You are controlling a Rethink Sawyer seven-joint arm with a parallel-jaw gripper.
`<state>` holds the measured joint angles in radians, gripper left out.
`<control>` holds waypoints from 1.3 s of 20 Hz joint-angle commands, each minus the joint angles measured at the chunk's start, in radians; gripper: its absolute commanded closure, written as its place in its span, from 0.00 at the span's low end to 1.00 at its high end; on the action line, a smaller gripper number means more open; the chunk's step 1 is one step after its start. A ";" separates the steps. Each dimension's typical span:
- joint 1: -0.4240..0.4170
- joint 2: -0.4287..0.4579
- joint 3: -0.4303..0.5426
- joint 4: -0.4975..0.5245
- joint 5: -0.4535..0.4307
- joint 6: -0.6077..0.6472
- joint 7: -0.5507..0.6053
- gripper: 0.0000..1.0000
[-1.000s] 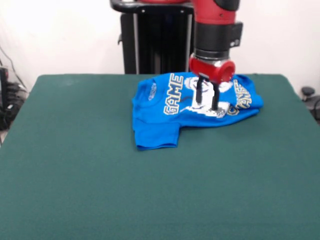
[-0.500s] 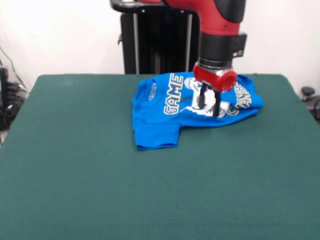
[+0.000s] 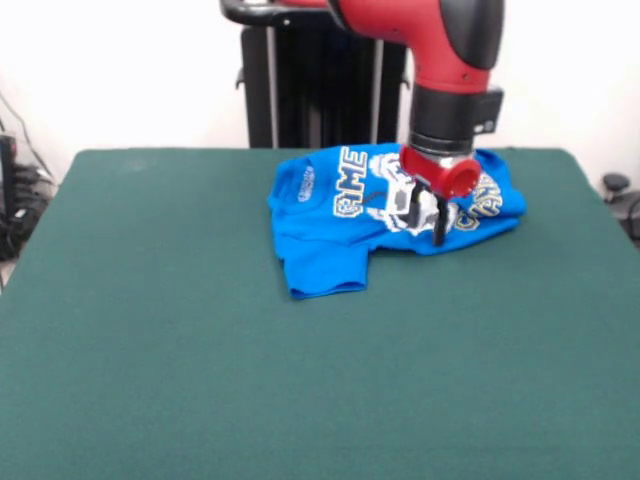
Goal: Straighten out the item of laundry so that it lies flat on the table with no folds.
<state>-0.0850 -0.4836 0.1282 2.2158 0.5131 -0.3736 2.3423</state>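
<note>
Since a second ago the gripper [image 3: 428, 218] has slid toward three o'clock, open on the item of laundry [image 3: 385, 215], dragging it and bunching the print. The shirt lies crumpled at twelve o'clock on the table [image 3: 200, 380]. The spreading pull is under way.

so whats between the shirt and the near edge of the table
Nothing: in the front view, only bare green table lies between the blue T-shirt and the near edge.

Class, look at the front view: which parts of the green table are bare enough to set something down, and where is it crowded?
Bare: all the table between the T-shirt and the picture's bottom edge, plus the stretch from the shirt to the table's left edge. Crowded: the far right part, where the gripper is down on the rumpled shirt.
</note>
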 commanded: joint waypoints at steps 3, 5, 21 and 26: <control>0.109 -0.034 0.058 -0.067 0.169 0.033 0.287 0.00; 0.116 -0.042 0.055 -0.066 0.184 0.043 0.279 0.00; 0.106 -0.087 0.015 -0.050 0.188 0.091 0.220 0.00; 0.134 -0.070 0.038 -0.050 0.216 0.075 0.252 0.00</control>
<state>0.0045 -0.5794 0.1259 2.2165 0.6299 -0.3725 2.3439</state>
